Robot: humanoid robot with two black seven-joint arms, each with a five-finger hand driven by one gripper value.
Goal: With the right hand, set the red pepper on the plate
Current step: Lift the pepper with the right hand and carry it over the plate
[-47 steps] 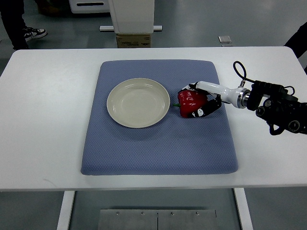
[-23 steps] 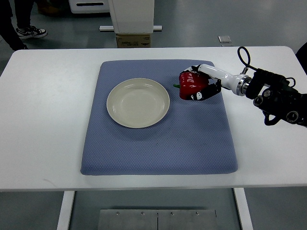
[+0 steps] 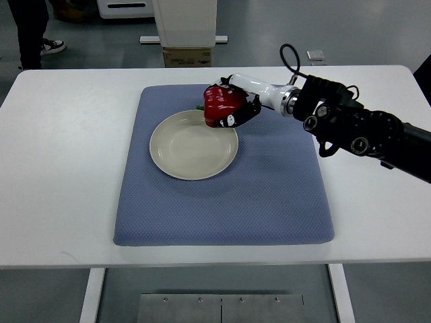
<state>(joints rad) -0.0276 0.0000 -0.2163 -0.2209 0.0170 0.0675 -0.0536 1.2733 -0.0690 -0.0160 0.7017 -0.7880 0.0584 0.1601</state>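
One second has seen the right hand [image 3: 236, 108] travel from the open mat to the far rim of the plate [image 3: 176, 158], fingers wrapped around the red pepper [image 3: 222, 104]. Carry phase judged nearly complete; lowering and release remain. Pepper is held above the rim, not resting. Forearm extends leftward from the right edge, wrist level, plate centre below-left of hand.

- A robotics lab or test room, not a home.
- The plain white rectangular counter [image 3: 60, 168] stands on a grey smooth floor [image 3: 269, 27].
- Beyond the counter: a white machine pedestal [image 3: 185, 20] above a cardboard box [image 3: 188, 57].
- At the counter's far left corner, a standing person's dark trouser legs and sneaker [image 3: 47, 46].
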